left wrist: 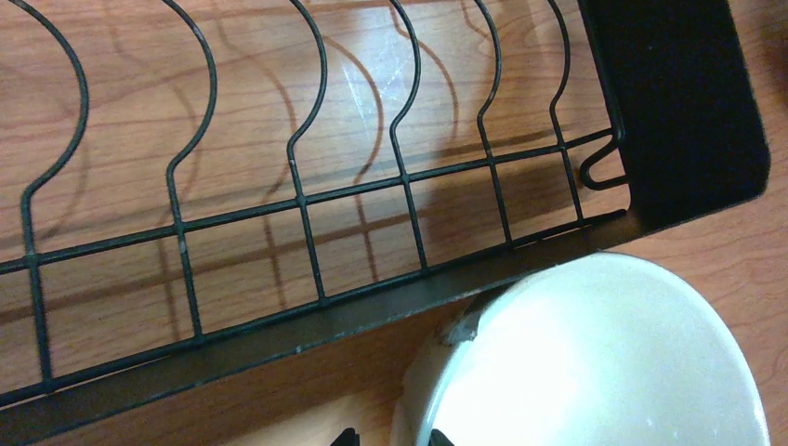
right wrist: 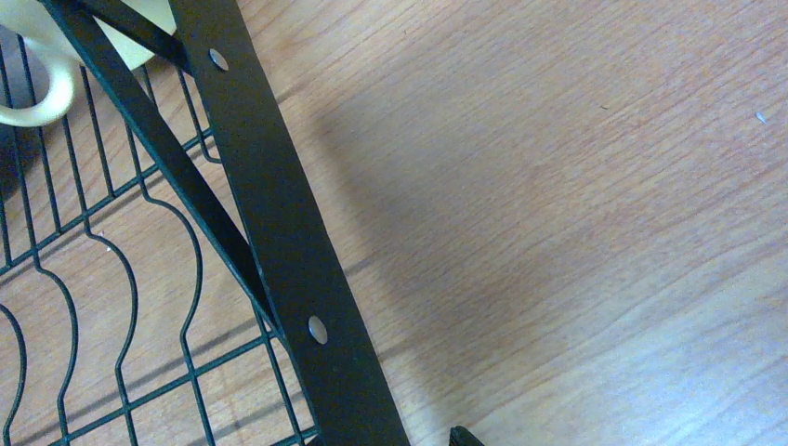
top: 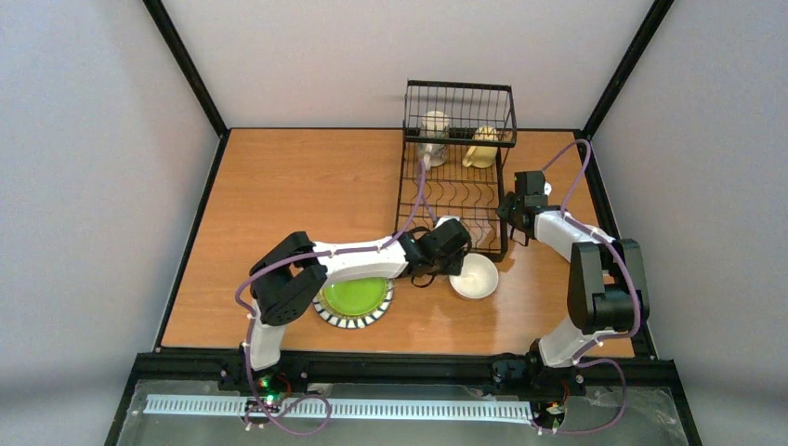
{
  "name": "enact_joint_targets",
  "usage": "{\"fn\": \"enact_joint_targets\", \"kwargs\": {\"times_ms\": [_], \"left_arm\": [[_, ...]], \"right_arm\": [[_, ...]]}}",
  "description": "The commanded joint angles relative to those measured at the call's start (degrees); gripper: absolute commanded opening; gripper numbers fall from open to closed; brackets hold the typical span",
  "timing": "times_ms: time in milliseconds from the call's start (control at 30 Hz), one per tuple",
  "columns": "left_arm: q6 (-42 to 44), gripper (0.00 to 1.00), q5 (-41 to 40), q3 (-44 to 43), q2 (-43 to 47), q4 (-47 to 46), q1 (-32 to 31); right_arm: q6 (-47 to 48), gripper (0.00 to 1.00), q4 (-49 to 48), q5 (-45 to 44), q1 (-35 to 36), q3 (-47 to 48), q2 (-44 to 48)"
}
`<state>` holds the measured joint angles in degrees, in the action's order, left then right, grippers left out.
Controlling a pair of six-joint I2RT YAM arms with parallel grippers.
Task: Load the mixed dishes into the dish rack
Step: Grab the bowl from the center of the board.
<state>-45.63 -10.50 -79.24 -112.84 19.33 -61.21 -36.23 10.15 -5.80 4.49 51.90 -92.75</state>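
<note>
A white bowl (top: 475, 276) (left wrist: 595, 362) sits upright on the table just in front of the dish rack (top: 455, 190) (left wrist: 307, 316). My left gripper (top: 453, 263) (left wrist: 395, 439) is open and straddles the bowl's near rim, one tip inside and one outside, with a sliver of table beside the outer tip. A lime-green plate (top: 355, 297) with a striped rim lies under the left arm. A white mug (top: 433, 137) and a cream mug (top: 481, 147) (right wrist: 54, 88) rest in the rack's far end. My right gripper (top: 514, 218) hangs open and empty at the rack's right side bar (right wrist: 279, 214).
The wooden table (top: 279, 186) is bordered by a black frame, with walls close behind and beside it. The left arm's purple cable (top: 420, 181) arches over the rack's slotted base. One right fingertip (right wrist: 462, 437) shows above bare wood beside the rack.
</note>
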Motion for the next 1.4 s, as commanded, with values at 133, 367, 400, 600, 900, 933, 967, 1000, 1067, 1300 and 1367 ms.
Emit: {"fn": "enact_joint_targets", "kwargs": {"times_ms": [133,367,400,600,900,933,967,1000,1067,1300,1367], "left_arm": [[1.2,0.19,-0.2,-3.3,-2.9,1.3,-1.1],[1.2,0.0,-0.8,-3.1,-2.0,2.0,-1.3],[1.2,0.0,-0.9,-3.1,-1.8,2.1,-1.2],[1.6,0.0,-1.1,-3.1,-0.8,2.5,-1.9],[1.9,0.0,-1.0,-3.0,2.6,3.5,-3.0],[1.9,0.0,-0.9,-3.0,3.0,3.6,-3.2],[2.0,0.0,-1.0,-3.1,3.4,3.8,-3.3],[2.0,0.0,-1.0,-3.1,3.8,3.8,-3.5],[2.1,0.0,-0.9,-3.2,4.7,4.1,-3.8],[3.4,0.0,-2.9,-3.5,9.6,6.1,-4.8],[4.4,0.0,-5.4,-3.1,11.5,6.8,-4.8]], "right_arm": [[1.1,0.67,4.5,-5.7,-1.7,-0.5,3.4],[1.4,0.67,4.7,-5.8,-1.7,-0.5,4.6],[1.5,0.67,4.7,-5.8,-1.7,-0.5,4.8],[1.9,0.68,5.1,-5.8,-1.7,-0.3,6.6],[2.6,0.69,6.9,-5.4,-1.6,0.7,11.0],[2.8,0.69,7.1,-5.4,-1.6,0.9,11.6],[3.0,0.69,7.4,-5.3,-1.6,1.0,12.2],[3.2,0.69,7.6,-5.2,-1.6,1.3,12.7],[3.7,0.71,8.2,-4.8,-1.5,1.7,13.7],[6.4,0.71,10.2,-2.5,-0.6,3.7,17.7],[6.9,0.71,11.0,-1.9,-0.2,4.5,19.3]]}}
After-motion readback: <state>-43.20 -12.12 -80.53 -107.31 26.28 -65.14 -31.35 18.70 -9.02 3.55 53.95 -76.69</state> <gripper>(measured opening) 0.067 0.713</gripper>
